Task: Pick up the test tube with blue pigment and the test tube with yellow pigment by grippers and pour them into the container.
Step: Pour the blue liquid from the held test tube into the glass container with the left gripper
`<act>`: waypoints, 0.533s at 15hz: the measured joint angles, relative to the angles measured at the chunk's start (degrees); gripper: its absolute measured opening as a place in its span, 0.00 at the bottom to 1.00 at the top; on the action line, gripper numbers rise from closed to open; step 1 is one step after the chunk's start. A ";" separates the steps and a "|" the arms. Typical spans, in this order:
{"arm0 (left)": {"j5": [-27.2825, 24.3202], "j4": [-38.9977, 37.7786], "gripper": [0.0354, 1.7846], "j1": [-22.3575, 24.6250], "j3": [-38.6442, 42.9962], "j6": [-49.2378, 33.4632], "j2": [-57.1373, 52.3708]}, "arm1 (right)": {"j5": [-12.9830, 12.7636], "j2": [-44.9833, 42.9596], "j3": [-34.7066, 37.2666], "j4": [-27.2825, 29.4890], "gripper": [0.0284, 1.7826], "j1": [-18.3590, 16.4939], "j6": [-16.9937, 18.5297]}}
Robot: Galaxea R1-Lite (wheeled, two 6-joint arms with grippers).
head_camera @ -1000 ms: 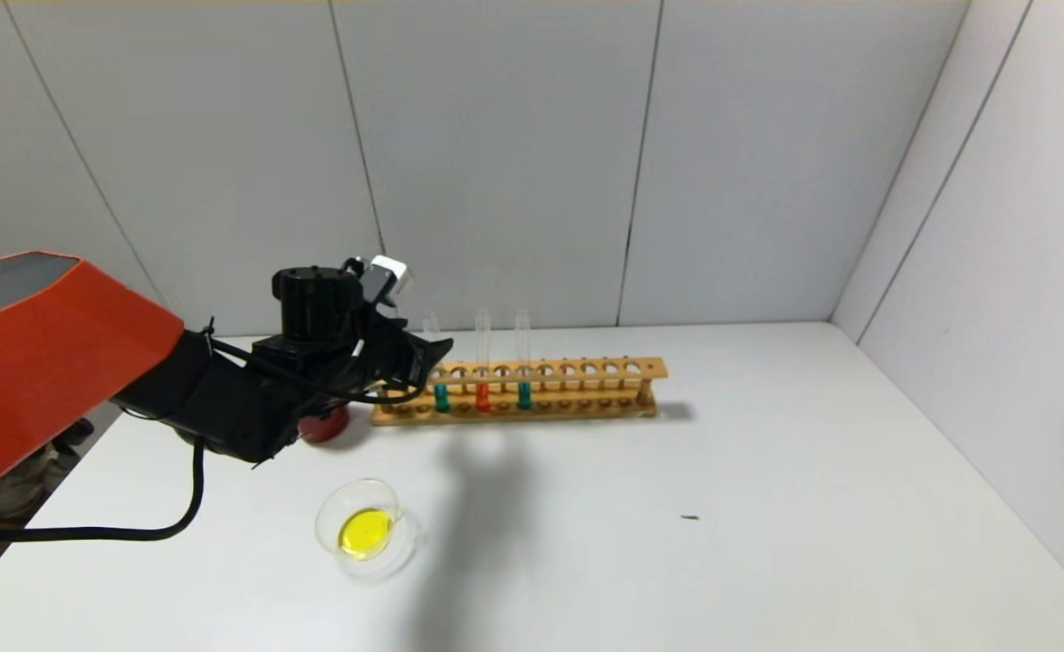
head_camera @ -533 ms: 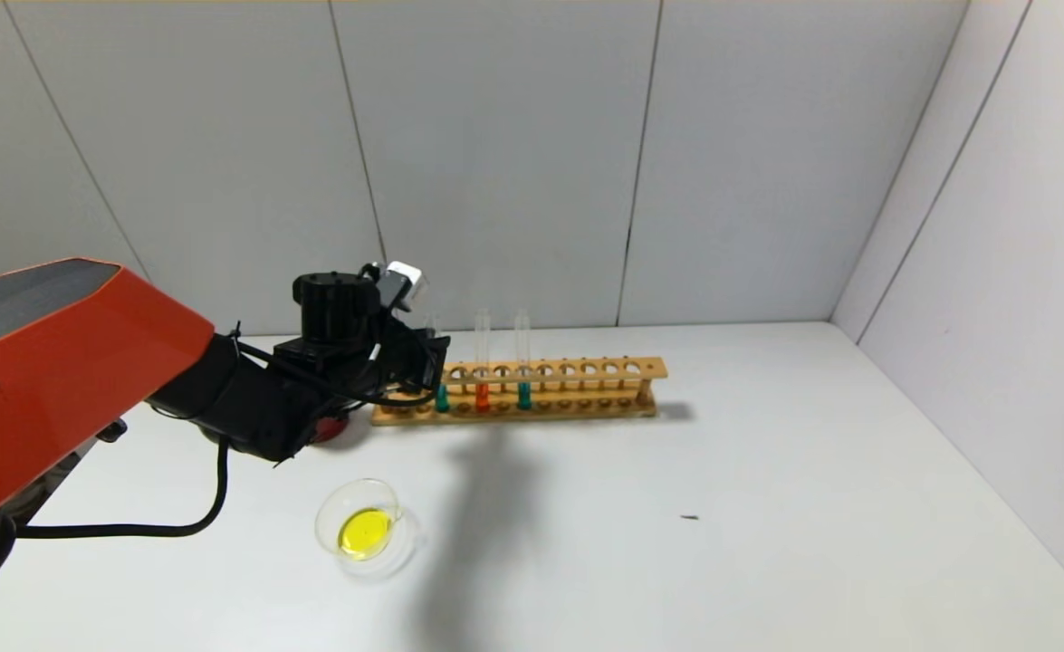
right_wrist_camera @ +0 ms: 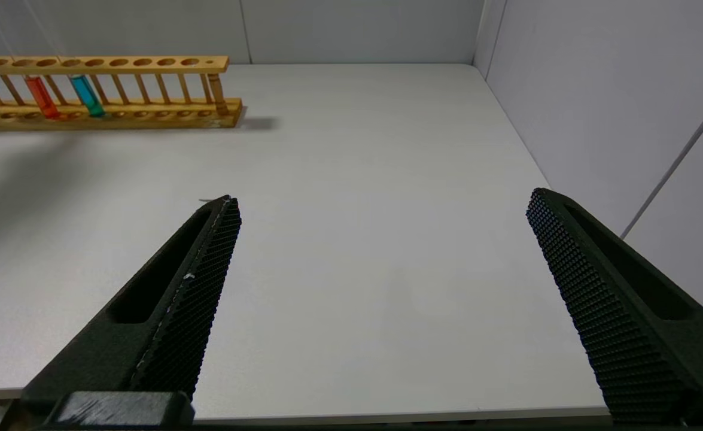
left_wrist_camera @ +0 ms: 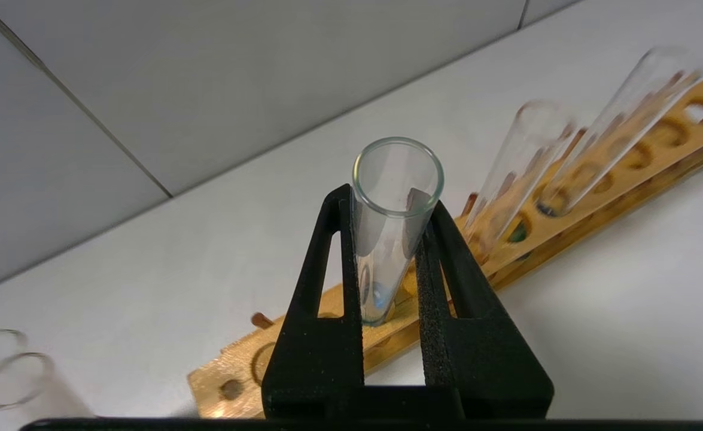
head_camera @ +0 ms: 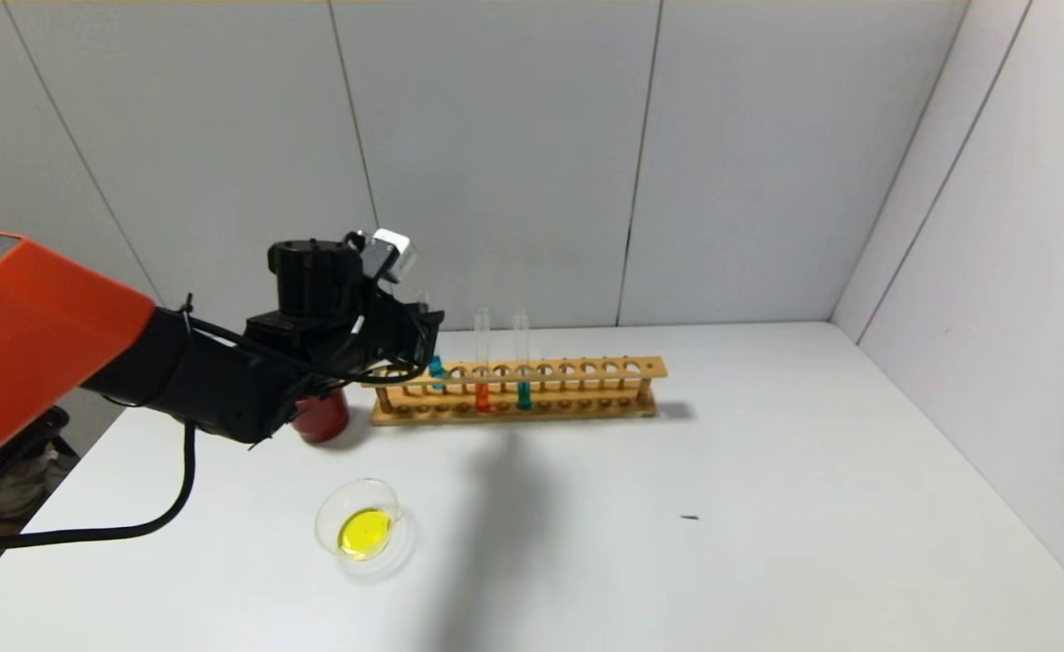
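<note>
Bright even light, soft shadows on table, blurred tubes

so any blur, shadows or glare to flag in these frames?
Left wrist view: the held test tube with blue pigment is sharp between the left gripper fingers; the racked tubes behind look smeared. Head view: a soft dark shadow falls on the table beside the container. Right wrist view: crisp, no glare.

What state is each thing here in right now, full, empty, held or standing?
Left gripper: shut on the blue tube.
Blue tube: held, raised in the rack.
Orange tube: standing in the rack.
Teal tube: standing in the rack.
Glass dish: holds yellow liquid.
Right gripper: open, holding nothing.
</note>
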 joint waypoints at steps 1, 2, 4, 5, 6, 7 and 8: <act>-0.05 1.71 0.16 0.00 -0.61 0.05 -2.10 | 0.02 0.00 0.00 0.00 0.98 0.00 0.00; -0.02 3.58 0.16 0.02 -1.49 0.18 -4.34 | 0.00 0.00 0.00 0.00 0.98 0.00 0.00; -0.09 7.74 0.16 0.07 -3.41 0.33 -8.83 | 0.02 0.00 0.00 0.00 0.98 0.00 -0.02; -0.16 9.23 0.16 0.02 -4.05 0.40 -10.76 | 0.02 0.00 0.00 0.00 0.98 0.00 0.00; -0.20 10.28 0.16 0.00 -4.24 0.51 -12.69 | 0.02 0.00 0.00 0.00 0.98 0.00 0.00; -0.33 11.59 0.16 -0.13 -3.95 0.85 -14.70 | 0.02 0.00 0.00 0.00 0.98 0.00 0.00; -0.33 13.51 0.16 -0.39 -2.54 2.00 -16.46 | 0.02 0.00 0.00 0.00 0.98 0.00 0.00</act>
